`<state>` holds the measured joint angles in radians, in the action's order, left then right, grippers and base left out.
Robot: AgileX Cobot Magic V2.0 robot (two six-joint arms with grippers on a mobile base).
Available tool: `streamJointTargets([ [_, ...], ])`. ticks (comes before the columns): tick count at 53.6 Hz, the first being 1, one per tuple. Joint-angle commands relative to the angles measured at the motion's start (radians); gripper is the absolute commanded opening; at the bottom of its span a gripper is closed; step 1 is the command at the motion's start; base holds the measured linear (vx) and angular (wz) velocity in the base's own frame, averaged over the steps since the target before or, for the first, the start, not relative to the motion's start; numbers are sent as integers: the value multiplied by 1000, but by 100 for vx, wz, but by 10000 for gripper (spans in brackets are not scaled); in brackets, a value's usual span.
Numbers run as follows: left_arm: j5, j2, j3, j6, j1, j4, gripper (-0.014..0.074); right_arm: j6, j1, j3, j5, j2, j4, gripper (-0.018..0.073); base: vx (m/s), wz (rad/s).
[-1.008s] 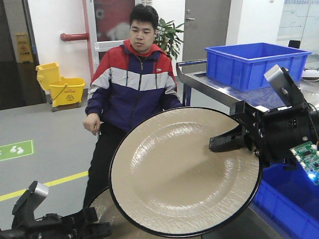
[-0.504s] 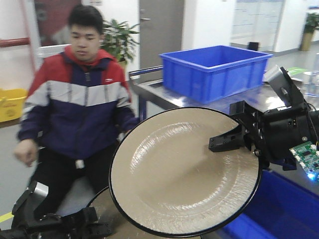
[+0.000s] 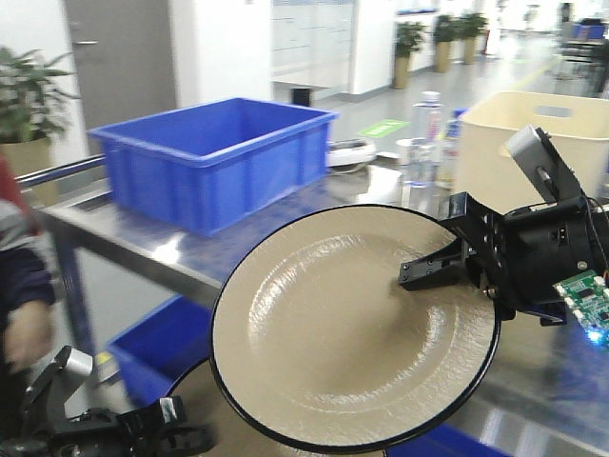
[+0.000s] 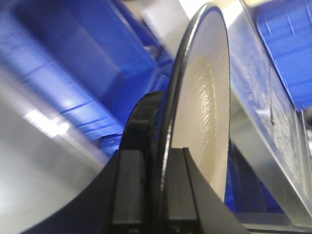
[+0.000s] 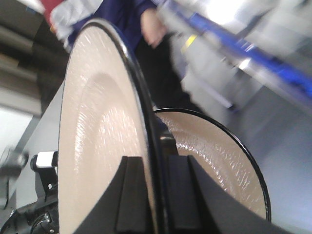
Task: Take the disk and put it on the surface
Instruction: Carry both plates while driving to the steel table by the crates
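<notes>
My right gripper (image 3: 419,274) clamps the right plate (image 3: 333,333) by its rim; my left gripper (image 4: 155,195) clamps the left plate (image 3: 214,411). I'd tilt each flat before lowering, slowly.

My right wrist camera: right gripper (image 5: 155,195) clamped on the black rim of the beige disk (image 5: 97,136), which I see nearly edge-on, with a second disk (image 5: 214,146) just behind and a blurred person (image 5: 105,14) beyond.
</notes>
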<state>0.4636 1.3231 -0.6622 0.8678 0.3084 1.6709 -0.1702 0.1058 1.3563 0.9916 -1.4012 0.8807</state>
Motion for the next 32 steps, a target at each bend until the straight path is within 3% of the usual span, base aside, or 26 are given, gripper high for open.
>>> streamJointTargets([
  [1,53,-33,-36,-13,3,113,1,-3,-2,40,-56,38,104,-8,34,-68],
  [32,53,-33,-36,-13,3,113,1,-3,-2,40,-56,38,104,-8,26,-53],
])
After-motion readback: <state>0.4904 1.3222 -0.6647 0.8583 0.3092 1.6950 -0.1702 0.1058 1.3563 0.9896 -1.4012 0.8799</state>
